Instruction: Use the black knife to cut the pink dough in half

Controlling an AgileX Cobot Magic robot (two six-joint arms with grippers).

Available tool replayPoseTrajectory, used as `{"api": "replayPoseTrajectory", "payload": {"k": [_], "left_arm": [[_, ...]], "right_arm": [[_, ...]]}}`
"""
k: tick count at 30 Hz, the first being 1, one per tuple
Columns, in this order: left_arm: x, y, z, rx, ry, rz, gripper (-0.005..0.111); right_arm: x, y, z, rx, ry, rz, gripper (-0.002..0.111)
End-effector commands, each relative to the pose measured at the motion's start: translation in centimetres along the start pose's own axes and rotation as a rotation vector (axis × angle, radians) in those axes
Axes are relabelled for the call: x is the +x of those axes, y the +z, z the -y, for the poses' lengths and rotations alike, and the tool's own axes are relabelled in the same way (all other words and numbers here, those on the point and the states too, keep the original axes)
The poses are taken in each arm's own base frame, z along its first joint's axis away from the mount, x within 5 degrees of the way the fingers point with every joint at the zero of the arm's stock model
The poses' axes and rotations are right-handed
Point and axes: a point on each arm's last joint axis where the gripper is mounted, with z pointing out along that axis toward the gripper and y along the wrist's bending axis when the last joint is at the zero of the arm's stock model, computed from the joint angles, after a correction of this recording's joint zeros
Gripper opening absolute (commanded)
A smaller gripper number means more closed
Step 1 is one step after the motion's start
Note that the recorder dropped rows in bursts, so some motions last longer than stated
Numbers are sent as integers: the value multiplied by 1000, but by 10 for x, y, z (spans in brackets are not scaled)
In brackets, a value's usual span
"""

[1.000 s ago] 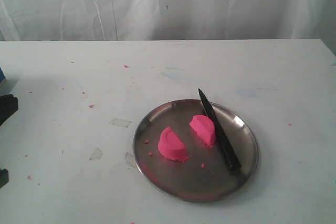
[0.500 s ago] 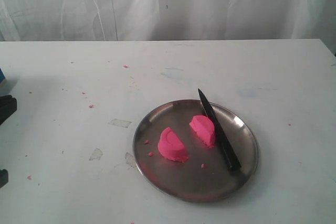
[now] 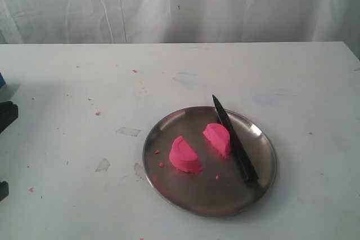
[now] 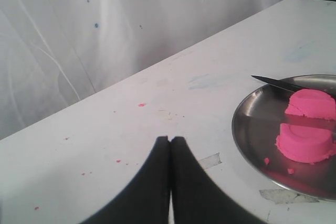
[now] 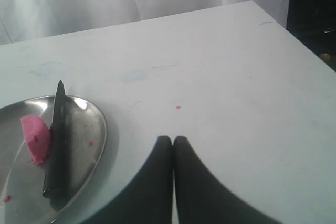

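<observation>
The pink dough lies in two half-round pieces on a steel plate [image 3: 169,192]: one piece [image 3: 184,155] toward the left, the other [image 3: 217,138] beside the knife. The black knife [image 3: 234,141] rests on the plate's right part, its tip pointing over the far rim. In the left wrist view both dough pieces [image 4: 305,141] [image 4: 313,103] and the knife's tip [image 4: 275,82] show on the plate [image 4: 247,135]. My left gripper [image 4: 170,140] is shut and empty, off the plate's left side. My right gripper [image 5: 173,140] is shut and empty, off the plate's [image 5: 94,145] right side, clear of the knife [image 5: 56,145].
Tiny pink crumbs dot the white table [image 3: 84,94] and the plate. Scraps of clear tape [image 3: 129,131] lie left of the plate. A white curtain [image 3: 180,4] hangs behind the table. Part of the left arm [image 3: 7,115] shows at the left edge.
The dark left arm at the exterior view's left edge has barely moved. The dough, knife and plate have not moved.
</observation>
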Motion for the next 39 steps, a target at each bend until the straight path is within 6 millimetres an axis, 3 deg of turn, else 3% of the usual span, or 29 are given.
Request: {"api": "replayPoseTrajectory", "payload": {"k": [1,5,9,13,17,21,23,26,29,30,33,39], "left_arm": [[-4,-7,1,-2,11,35,0],[-11,-22,-7,-102,19,117,0],[-18,-48,-21,-339,45,203,0],[-23,-66,-19,-423,73,277,0],[-17,-73,-22,-476,-44,253,0],[-13,-72,-22,-501,132,168,0],[-7,-72,-19,-497,222,158,0],[7,-73,-10,-465,176,227,0],[41,-66,-5,-441,-120,241,0],[40,-66,-6,-444,-161,270,0],[58,-65,-8,-482,-148,54,0],[89,-65,3,-416,-406,-247,0]], "right_arm": [[-1,0,0,1,-8,18,0],[-1,0,0,1,-8,18,0],[-1,0,0,1,-8,18,0],[-1,0,0,1,-8,18,0],[-1,0,0,3,-10,18,0],[-1,0,0,3,-10,18,0],[-1,0,0,3,-10,18,0],[-1,0,0,3,-10,18,0],[-1,0,0,4,-10,16,0],[-1,0,0,4,-10,16,0],[-1,0,0,4,-10,16,0],[-1,0,0,3,-8,16,0]]}}
